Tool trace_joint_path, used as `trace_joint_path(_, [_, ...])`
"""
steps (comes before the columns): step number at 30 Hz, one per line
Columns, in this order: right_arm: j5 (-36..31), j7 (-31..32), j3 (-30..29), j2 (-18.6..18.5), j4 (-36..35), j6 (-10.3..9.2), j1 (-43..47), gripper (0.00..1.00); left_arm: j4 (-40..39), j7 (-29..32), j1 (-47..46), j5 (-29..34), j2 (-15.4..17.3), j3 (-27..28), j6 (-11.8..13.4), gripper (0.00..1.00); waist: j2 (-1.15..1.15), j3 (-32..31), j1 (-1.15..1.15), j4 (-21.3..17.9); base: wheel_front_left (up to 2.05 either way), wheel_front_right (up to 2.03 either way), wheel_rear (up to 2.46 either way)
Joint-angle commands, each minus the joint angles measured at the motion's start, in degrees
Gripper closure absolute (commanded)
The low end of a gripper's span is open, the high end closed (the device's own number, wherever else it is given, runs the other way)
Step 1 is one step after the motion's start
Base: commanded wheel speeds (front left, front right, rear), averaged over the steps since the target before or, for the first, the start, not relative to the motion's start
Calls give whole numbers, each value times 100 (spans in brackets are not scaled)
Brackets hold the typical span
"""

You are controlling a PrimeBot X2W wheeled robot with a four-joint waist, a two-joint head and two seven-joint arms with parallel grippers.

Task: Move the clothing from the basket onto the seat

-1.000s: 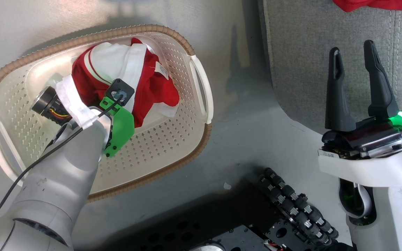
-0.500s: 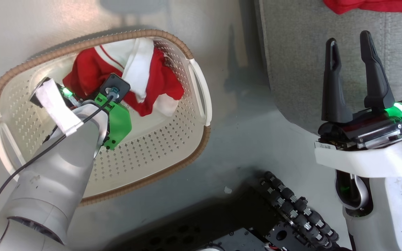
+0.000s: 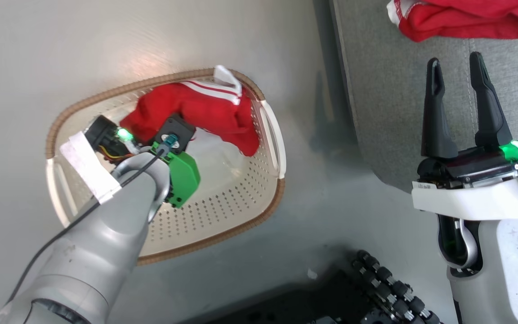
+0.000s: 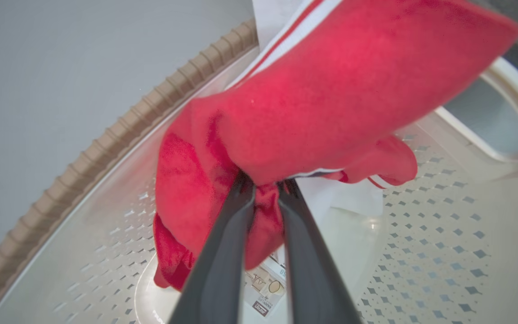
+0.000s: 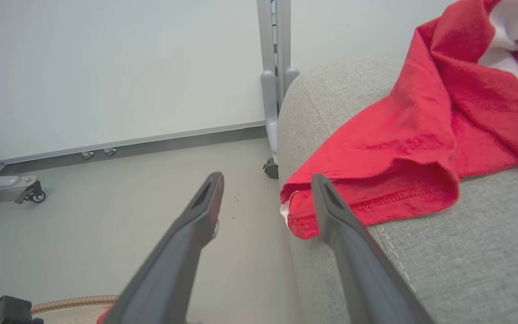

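Note:
A red garment with white stripes (image 3: 205,112) hangs lifted above the floor of the cream basket (image 3: 223,207), its far end draped toward the brown rim. In the left wrist view my left gripper (image 4: 265,184) is shut on a fold of this red cloth (image 4: 331,90), above the basket's rim (image 4: 106,148) and paper label (image 4: 263,292). Another red garment (image 3: 461,20) lies on the grey seat (image 3: 389,90). My right gripper (image 3: 454,60) stands open and holds nothing, at the seat's near edge. In the right wrist view, that gripper (image 5: 266,180) points at the garment's hem (image 5: 376,198).
The basket stands on grey floor (image 3: 322,225) left of the seat. My base with its black rollers (image 3: 389,288) sits at the bottom. A grey metal leg on a caster (image 5: 272,90) stands by the seat's corner before a white wall.
My left gripper has risen with the red garment, which has stretched out of its heap toward the far rim. The head camera has shifted. The right gripper has risen slightly, still open and empty.

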Motion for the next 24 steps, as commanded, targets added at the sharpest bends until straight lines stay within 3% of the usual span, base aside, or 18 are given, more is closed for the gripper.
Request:
trace_joint_path(1, [-57, 3, -37, -16, 36, -2, 116, 0, -201, -53, 109, -46, -35, 29, -17, 100, 0, -470, 0, 272, 0, 0, 0])
trace_joint_path(14, [-303, 366, -203, -16, 115, -1, 545, 0, -2369, -49, 1255, -214, 146, 192, -50, 100, 0, -1738, 0, 668, 0, 0, 0])
trace_joint_path(24, [-414, 694, -220, -16, 24, -2, 984, 0, -3987, -49, 2043, -414, 308, 624, 128, 100, 0, -2586, 0, 952, 0, 0, 0])
